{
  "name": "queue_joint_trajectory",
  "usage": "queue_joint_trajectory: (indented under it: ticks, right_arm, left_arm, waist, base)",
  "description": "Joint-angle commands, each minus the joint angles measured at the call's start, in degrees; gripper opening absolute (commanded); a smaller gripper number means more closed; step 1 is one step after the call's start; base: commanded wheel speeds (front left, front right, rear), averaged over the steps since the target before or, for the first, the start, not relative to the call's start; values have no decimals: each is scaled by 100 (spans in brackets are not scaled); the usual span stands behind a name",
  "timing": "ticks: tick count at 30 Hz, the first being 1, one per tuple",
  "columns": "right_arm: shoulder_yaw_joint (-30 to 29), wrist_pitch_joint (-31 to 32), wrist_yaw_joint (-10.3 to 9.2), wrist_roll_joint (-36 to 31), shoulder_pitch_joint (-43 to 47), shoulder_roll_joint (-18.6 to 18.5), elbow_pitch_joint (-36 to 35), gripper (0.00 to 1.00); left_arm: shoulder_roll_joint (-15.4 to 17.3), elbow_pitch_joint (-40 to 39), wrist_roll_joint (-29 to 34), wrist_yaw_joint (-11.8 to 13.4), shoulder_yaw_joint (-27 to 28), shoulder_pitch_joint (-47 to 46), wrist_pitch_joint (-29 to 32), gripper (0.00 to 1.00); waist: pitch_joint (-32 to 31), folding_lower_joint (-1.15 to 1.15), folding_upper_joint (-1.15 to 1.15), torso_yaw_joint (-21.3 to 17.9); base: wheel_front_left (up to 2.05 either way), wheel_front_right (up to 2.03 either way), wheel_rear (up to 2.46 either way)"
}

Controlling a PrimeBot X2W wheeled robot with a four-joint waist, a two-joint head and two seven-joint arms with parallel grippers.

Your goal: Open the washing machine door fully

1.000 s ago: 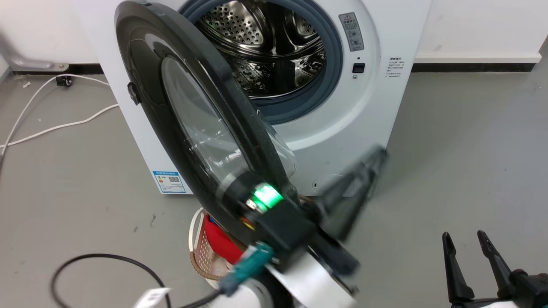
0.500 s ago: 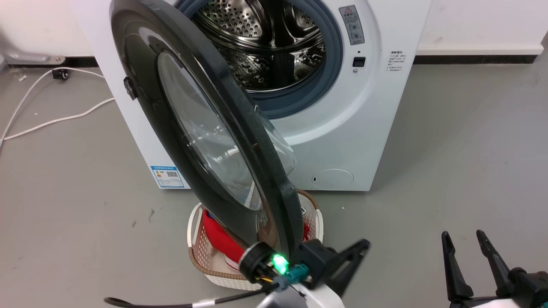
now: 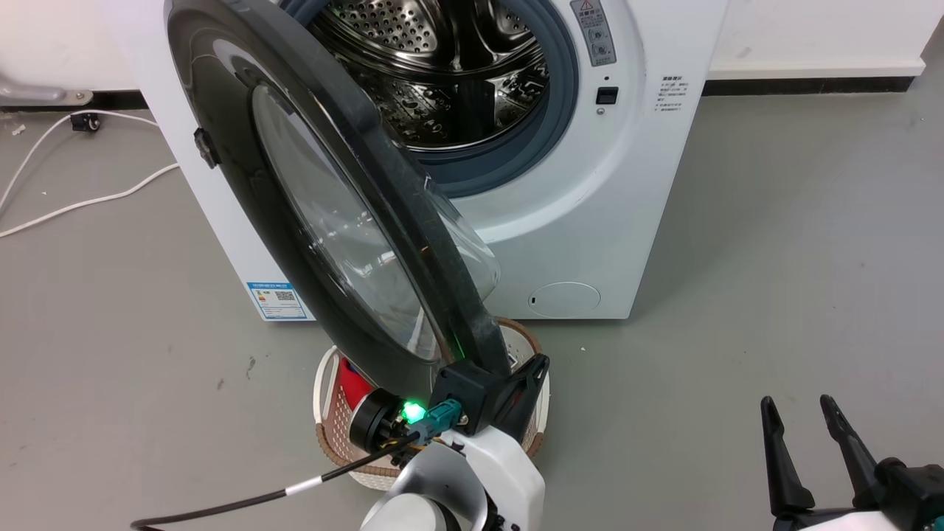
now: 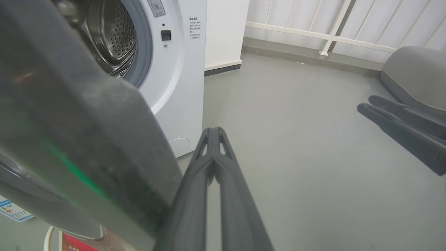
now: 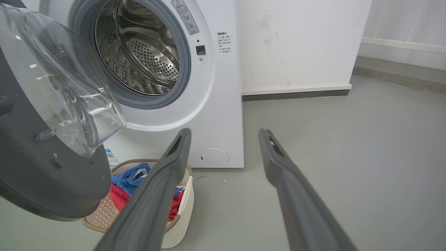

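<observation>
Black rim of the washing machine door (image 3: pixel 324 214) beside left pincer (image 4: pixel 213 134), closed, empty; right pincer (image 5: pixel 224 134) agape.

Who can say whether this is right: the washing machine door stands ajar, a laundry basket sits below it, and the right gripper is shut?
Wrong in one detail: the right gripper is open, jaws well apart, as the right wrist view shows. The washing machine door does stand ajar, with the laundry basket below it.

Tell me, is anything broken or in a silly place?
Nothing looks broken or spilled. One odd spot: the laundry basket sits right under the open washing machine door, whose lower edge hangs over it.
</observation>
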Motion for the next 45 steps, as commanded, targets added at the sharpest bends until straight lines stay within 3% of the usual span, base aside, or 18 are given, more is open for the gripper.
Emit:
queue_joint_trajectory:
  ticks: [1,12,34,45]
  right_arm:
    - [-11,-23,1,32,-57,17,12,100]
    - [-77,-28,1,127,-78,18,104,100]
    - [-149,63,1,71,-147,13,331,100]
    - [-184,18,1,100,-149,-8,422,100]
  left_arm:
    - [42,39,-22,70,70,-39,-40,0]
    - [94,-8,-73,295,195,121,-189,0]
    - [345,-616,78,588,111,571,-327,0]
    - [447,-866,-68,1027,526,953,-585,0]
  waist:
    - [6,0,0,5]
    - [15,0,0,282]
    - [-108,0,0,1549]
    - [-92,0,0,2203]
  base:
    - [0,0,0]
    - [0,0,0]
    - [0,0,0]
    - [0,0,0]
